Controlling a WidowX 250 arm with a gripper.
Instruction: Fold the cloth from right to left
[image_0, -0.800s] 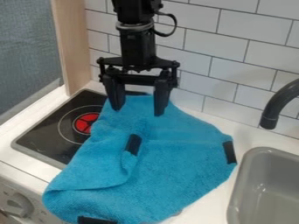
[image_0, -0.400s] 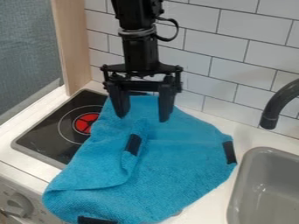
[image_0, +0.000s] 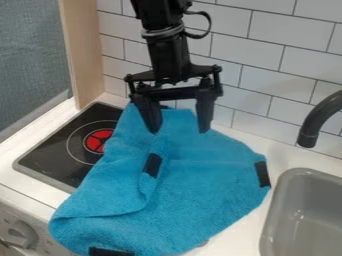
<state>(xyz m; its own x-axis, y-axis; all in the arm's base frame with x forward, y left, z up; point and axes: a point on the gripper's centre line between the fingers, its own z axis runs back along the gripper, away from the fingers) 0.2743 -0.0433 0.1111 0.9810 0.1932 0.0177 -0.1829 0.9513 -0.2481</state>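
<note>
Jaws hang open wide, tips down over the far end of the cloth (image_0: 207, 185), gripping nothing; whether the tips touch it, I can't tell. Likely they're spread like that so a fold of fabric can fit between them. Most of the cloth lies below them, across the bench (image_0: 279, 155) and partly over the hob (image_0: 57, 165), which sits down to their left. One flap (image_0: 123, 185) is doubled over, with a dark patch (image_0: 152, 165) just below the jaws. Down to their right, the patched corner (image_0: 262, 173) near the sink (image_0: 304, 173) lies spread out, so the fold looks unfinished; that side probably needs bringing left.
</note>
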